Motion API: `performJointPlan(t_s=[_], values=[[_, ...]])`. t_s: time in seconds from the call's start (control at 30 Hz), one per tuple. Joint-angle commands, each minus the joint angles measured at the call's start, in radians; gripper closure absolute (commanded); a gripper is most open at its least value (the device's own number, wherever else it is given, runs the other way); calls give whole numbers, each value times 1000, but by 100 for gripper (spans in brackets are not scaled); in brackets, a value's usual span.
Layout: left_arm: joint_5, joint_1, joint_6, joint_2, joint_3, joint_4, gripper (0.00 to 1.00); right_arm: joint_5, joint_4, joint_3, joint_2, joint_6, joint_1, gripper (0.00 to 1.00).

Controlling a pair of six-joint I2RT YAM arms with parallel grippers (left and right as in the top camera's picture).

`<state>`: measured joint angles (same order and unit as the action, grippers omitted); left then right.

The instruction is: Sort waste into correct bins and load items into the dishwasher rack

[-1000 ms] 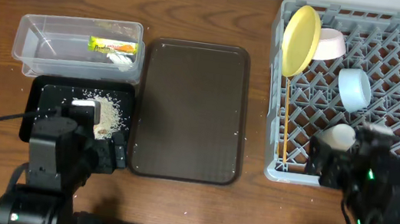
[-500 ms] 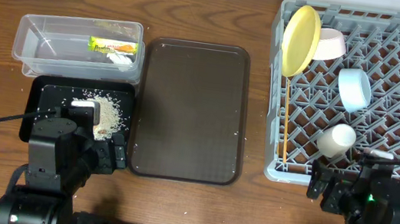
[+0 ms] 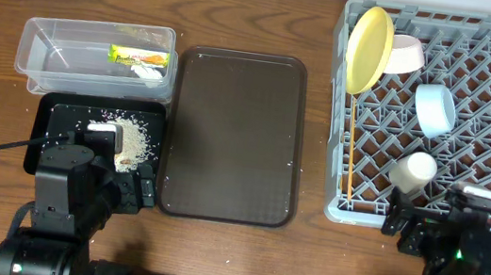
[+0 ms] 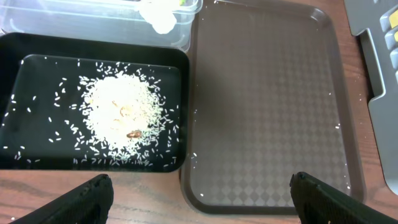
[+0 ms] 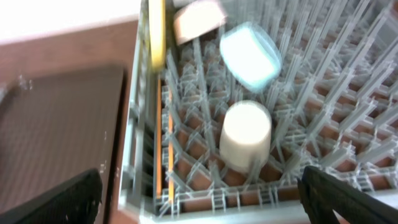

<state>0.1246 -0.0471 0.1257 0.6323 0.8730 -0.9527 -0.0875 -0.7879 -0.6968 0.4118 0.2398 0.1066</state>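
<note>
The grey dishwasher rack (image 3: 335, 121) at the right holds the yellow plate (image 3: 368, 49) on edge, the white bowl (image 3: 405, 54), the light blue bowl (image 3: 434, 109), the pale cup (image 3: 413, 169) and the chopsticks (image 3: 351, 151). The right wrist view shows the cup (image 5: 247, 134) and chopsticks (image 5: 169, 149) too. My right gripper (image 5: 205, 199) is open and empty just in front of the rack's near wall. The clear tub (image 3: 47, 54) holds the wrapper (image 3: 137, 57) and white scrap (image 3: 148, 72). The black tray (image 3: 49, 116) holds rice (image 4: 121, 115). My left gripper (image 4: 202, 202) is open and empty at the tray's near edge.
The dark brown serving tray (image 3: 236, 136) lies in the middle between the bins and the rack, with a few stray grains on it. Bare wood table runs along the front edge and behind the tub.
My right gripper has drawn back from over the cup toward the table's front edge, out of the rack. The cup stays in the rack. The left arm has not moved.
</note>
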Motion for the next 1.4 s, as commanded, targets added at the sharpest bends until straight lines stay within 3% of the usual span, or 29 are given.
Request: performJointPlan(t_s=[0.0,0.27,0.67,0.83,1.37], values=[[-2,-3,-13,0,-6,1,6,14,78,111,-91,-17,-31,1],[-2,-3,-13,0,-6,1,7,19,367,360,-294,-53,-49,1],[-2,-3,-13,0,-6,1,6,20,835,684,-407,-62,-69,1],[-2,-3,-13,0,-6,1,6,90,707,691,-407,-101,-72,1],[-2,-3,-13,0,-6,1,6,96,713,692,-405,-133,-73,1]])
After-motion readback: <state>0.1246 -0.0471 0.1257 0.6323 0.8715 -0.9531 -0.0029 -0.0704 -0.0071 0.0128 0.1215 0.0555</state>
